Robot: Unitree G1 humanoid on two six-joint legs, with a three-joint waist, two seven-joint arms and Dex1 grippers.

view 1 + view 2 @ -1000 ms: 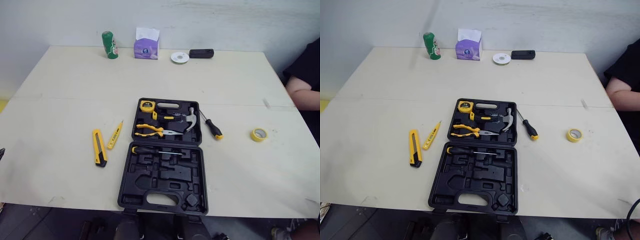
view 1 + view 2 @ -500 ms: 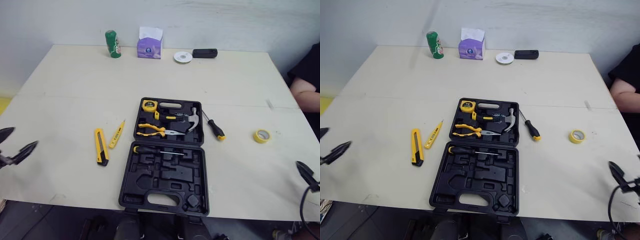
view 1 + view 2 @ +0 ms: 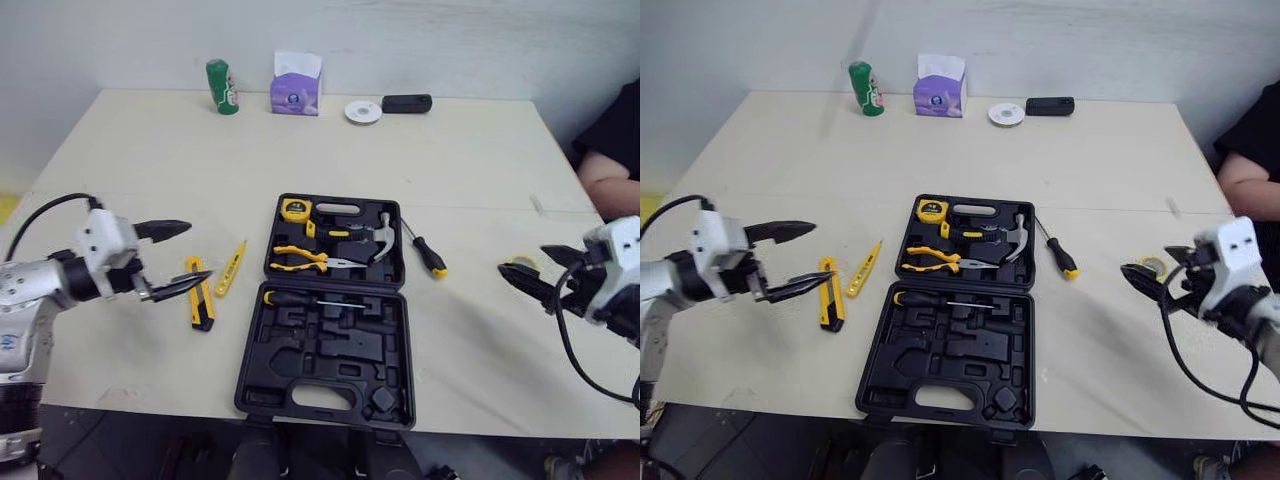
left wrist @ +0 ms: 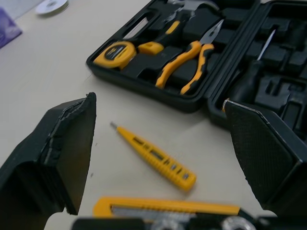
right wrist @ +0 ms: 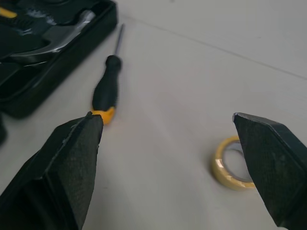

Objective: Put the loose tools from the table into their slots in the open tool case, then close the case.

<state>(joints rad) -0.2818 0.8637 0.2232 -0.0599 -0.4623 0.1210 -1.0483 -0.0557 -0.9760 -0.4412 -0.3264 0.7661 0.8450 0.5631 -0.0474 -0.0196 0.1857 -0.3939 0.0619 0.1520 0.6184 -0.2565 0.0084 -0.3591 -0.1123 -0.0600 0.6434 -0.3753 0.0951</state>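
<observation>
left gripper, right gripper just swung in, flanking tool case | fingers wide, empty | utility knife left of case: looks light, stiff, prob grab mid-body

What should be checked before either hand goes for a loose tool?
1. The tool case lies open and flat on the table: ok.
2. The left hand is open beside the utility knife and tester pen: ok.
3. The right hand is open, facing the screwdriver: ok.
4. All three loose tools lie apart, none gripped: ok.
5. A matching empty slot for each: cannot tell.
</observation>
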